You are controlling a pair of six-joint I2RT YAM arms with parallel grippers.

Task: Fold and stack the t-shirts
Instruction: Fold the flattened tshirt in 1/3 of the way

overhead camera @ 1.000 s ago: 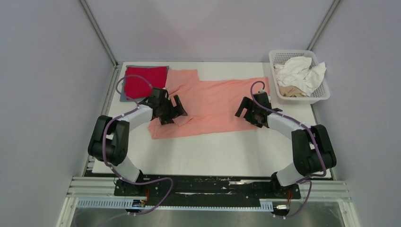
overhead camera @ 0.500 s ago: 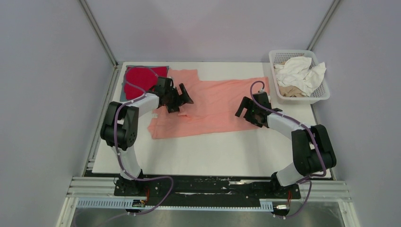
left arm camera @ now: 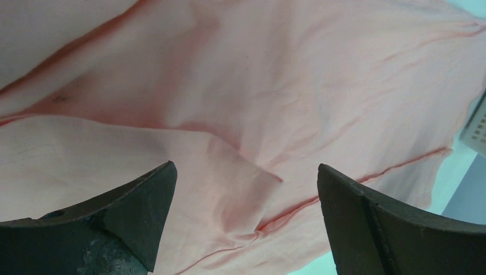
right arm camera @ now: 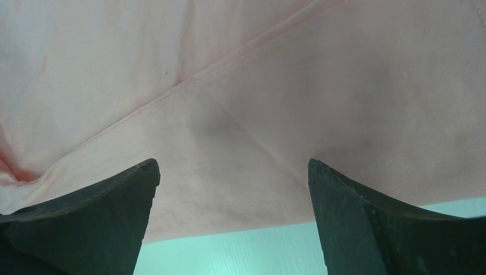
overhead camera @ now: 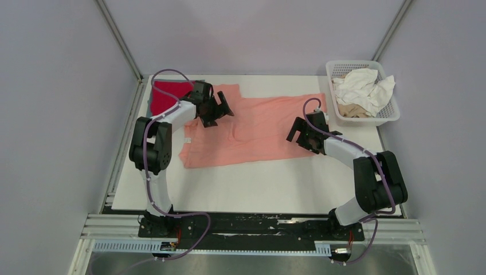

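- Table (overhead camera: 258, 189): white top, both arm bases bolted at its near edge.
- Salmon-pink t-shirt (overhead camera: 258, 129): spread flat across the middle of the table, long axis left to right. Its far-left corner lies just beside the red t-shirt and its right end lies near the basket. Light creases and one fold ridge show in the left wrist view (left arm camera: 286, 86); a stitched seam and the near hem show in the right wrist view (right arm camera: 258, 86).
- Right arm (overhead camera: 372, 177): elbow bent, reaching in over the shirt's right end.
- Left arm (overhead camera: 152, 143): upright at the left edge, forearm reaching to the far left of the shirt.
- White plastic lattice basket (overhead camera: 367, 121): far right corner, off the shirt.
- Red t-shirt (overhead camera: 166, 94): folded, far left corner, partly hidden by the left arm.
- Grey-blue t-shirt (overhead camera: 151, 107): folded beneath the red one, only an edge showing.
- White t-shirts (overhead camera: 364, 86): crumpled, heaped in the basket.
- Beige t-shirt (overhead camera: 351, 110): crumpled in the basket's near side, under the white ones.
- Left gripper (overhead camera: 220, 114): over the shirt's far-left part, jaws spread wide with nothing held (left arm camera: 245, 172).
- Right gripper (overhead camera: 299, 140): over the shirt's near right hem, jaws spread wide with nothing held (right arm camera: 232, 166).
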